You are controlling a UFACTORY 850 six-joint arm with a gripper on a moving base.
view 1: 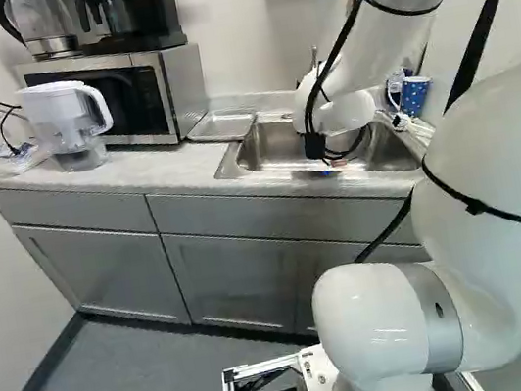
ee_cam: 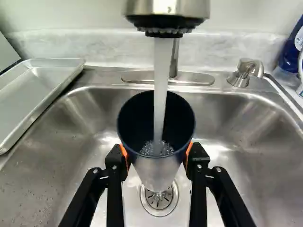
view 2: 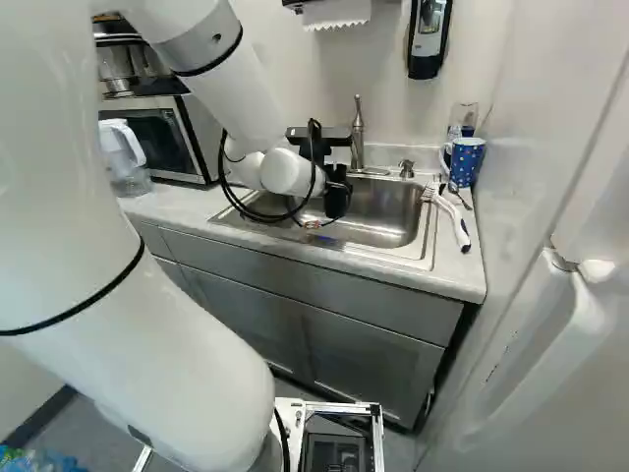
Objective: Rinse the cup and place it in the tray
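Clamped on the cup (ee_cam: 140, 130): the black gripper (ee_cam: 157, 153), with orange pads (ee_cam: 125, 157) pressing in from two sides. Held under the faucet (ee_cam: 167, 12), mouth up, likely to let the water (ee_cam: 161, 85) fall right inside and wash it. Held over the sink (ee_cam: 232, 165) too, near the drain (ee_cam: 159, 201), likely to catch any spills. In the cup, lots of little bubbles.

Dark blue and round inside, pale and shiny lower down on the outside. Smooth, hard metal all around, with soft bright spots and small wet drops.

Near the upper middle of the left base view, beside the sink: the tray (view 1: 222, 125), flat and shiny, with a low raised rim. Close by, so maybe just a short trip for the wet cup. At the upper left of that view, a see-through white pitcher (view 1: 70, 121) and a boxy microwave (view 1: 115, 90). At the right of the right base view, a blue mug (view 2: 466, 160) with white dots.

Now in the rinsing step, about halfway by the look of it. Next, probably best to tip out the water over the sink, then go to the tray. Maybe slippery when wet, so best to squeeze well and turn slowly.
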